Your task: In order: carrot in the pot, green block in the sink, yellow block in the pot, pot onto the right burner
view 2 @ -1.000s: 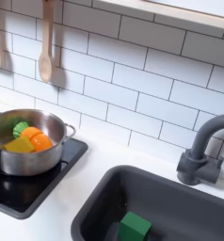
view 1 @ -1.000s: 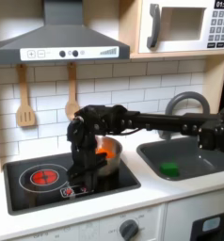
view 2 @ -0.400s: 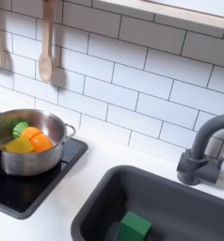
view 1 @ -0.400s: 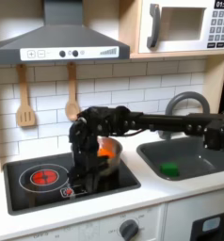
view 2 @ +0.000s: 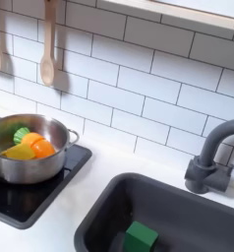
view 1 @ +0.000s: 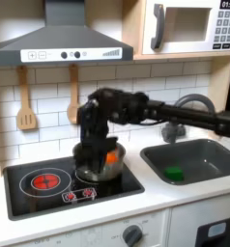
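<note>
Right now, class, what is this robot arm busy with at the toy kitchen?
A black robot arm reaches in from the first exterior view's right, and its gripper hangs over the near rim of the pot; whether the jaws are open cannot be told. The pot stands on the stove's burner nearest the sink, holding the carrot and the yellow block. The green block lies in the sink. So the arm still looks busy at the pot, which is already on that burner.

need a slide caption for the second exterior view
Shiny steel pot holding orange carrot and yellow block on the stovetop; green cube in the dark grey sink.
</note>
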### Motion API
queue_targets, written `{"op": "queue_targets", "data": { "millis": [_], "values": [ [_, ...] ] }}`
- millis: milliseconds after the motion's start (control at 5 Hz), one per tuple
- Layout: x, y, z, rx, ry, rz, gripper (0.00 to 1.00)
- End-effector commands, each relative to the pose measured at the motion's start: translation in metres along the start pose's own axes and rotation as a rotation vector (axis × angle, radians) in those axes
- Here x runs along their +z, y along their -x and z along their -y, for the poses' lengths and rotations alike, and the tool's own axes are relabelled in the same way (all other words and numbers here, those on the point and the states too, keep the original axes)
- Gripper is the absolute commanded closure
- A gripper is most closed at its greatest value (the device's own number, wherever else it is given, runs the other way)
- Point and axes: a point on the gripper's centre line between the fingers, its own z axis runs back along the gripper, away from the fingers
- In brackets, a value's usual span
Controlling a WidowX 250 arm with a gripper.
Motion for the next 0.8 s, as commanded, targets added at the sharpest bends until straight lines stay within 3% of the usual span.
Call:
{"op": "queue_targets", "data": {
  "millis": [0,200,400,600],
  "values": [
    [0.030,-0.019,0.007,0.021,0.039,0.263,1.00],
    [0.047,-0.033,0.008,0.086,0.072,0.376,0.63],
    [0.045,-0.016,0.015,0.119,0.076,0.205,0.00],
    [0.030,0.019,0.036,0.118,0.087,0.002,0.00]
  ]
}}
